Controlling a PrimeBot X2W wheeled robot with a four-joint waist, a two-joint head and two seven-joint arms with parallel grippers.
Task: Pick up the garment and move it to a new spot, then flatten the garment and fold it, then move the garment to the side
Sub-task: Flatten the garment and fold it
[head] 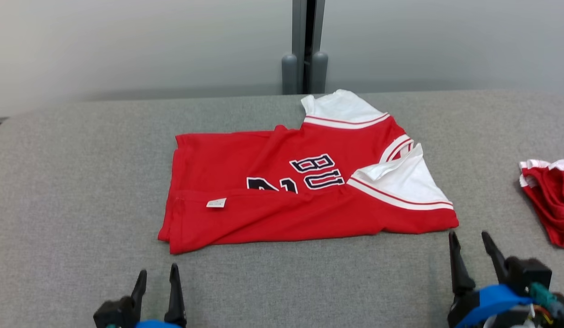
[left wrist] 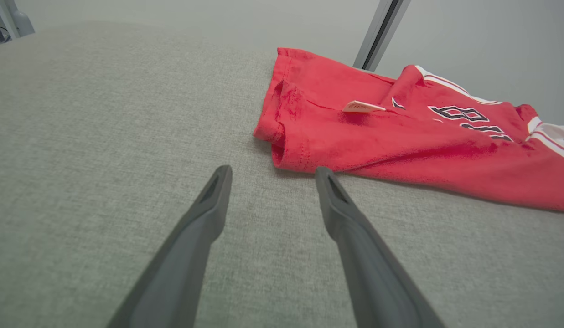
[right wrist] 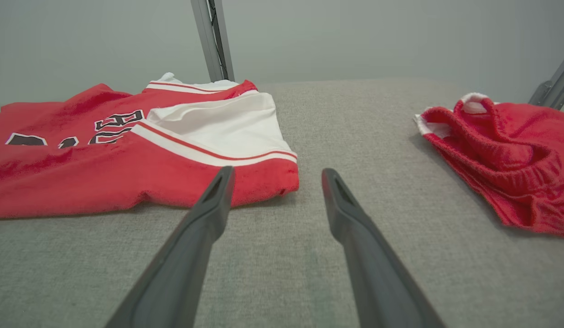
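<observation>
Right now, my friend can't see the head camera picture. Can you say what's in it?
A red jersey with white sleeves and dark letters lies partly folded in the middle of a grey table. The left gripper and right gripper are open at the near edge, touching nothing. Another red garment lies at the far right.

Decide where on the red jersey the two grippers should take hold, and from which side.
Probably its two near corners, approached low from the robot's side. The red jersey lies flat on the table, its near edge straight and apparently doubled over. The open left gripper faces the hem corner, and the open right gripper faces the sleeve-end corner.
</observation>
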